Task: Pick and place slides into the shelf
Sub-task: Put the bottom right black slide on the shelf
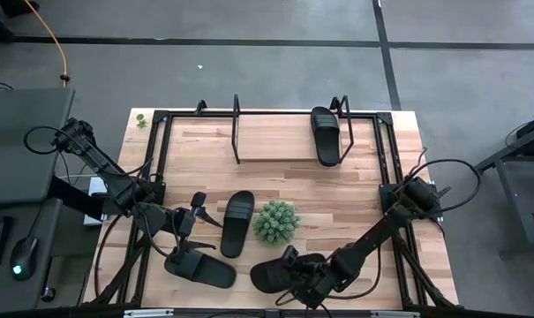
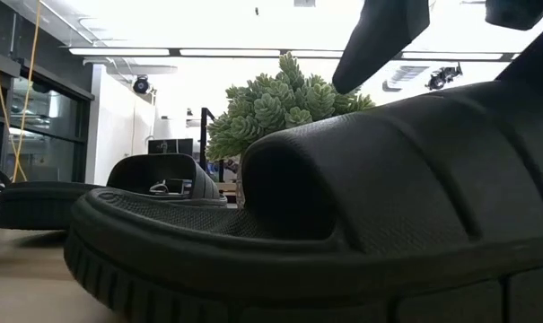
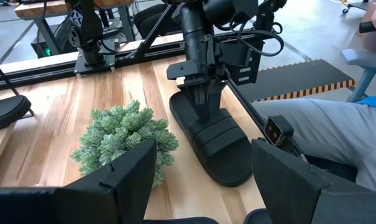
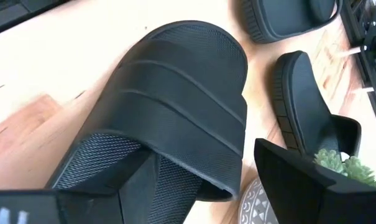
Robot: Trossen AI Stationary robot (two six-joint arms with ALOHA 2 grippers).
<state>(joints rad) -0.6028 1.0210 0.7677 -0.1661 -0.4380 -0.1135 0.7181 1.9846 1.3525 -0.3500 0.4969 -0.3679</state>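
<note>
High view, shelf (image 1: 271, 159): upper centre of the frame, wooden board between black hoop frames; one slide (image 1: 326, 135) lies on its right end.
High view, remaining slides: one (image 1: 237, 223) at centre, just left of the green plant (image 1: 276, 221); one (image 1: 200, 268) at lower left; one (image 1: 280, 273) at lower centre.
Left gripper (image 1: 189, 231): hovers above the lower-left slide; fingers spread, holding nothing, as the left wrist view confirms.
Right gripper (image 1: 293, 272): over the lower-centre slide.
Right wrist view only: ribbed strap of that slide (image 4: 169, 118) fills the frame, both fingers still above the strap; grip not closed on the strap.
Left wrist view only: right gripper (image 3: 203, 102) seen from the front, fingertips at the strap of its slide (image 3: 215, 140); a person's leg at right edge.
Low view only: same slide (image 2: 343, 224) looms in the foreground, plant (image 2: 280, 108) behind.
</note>
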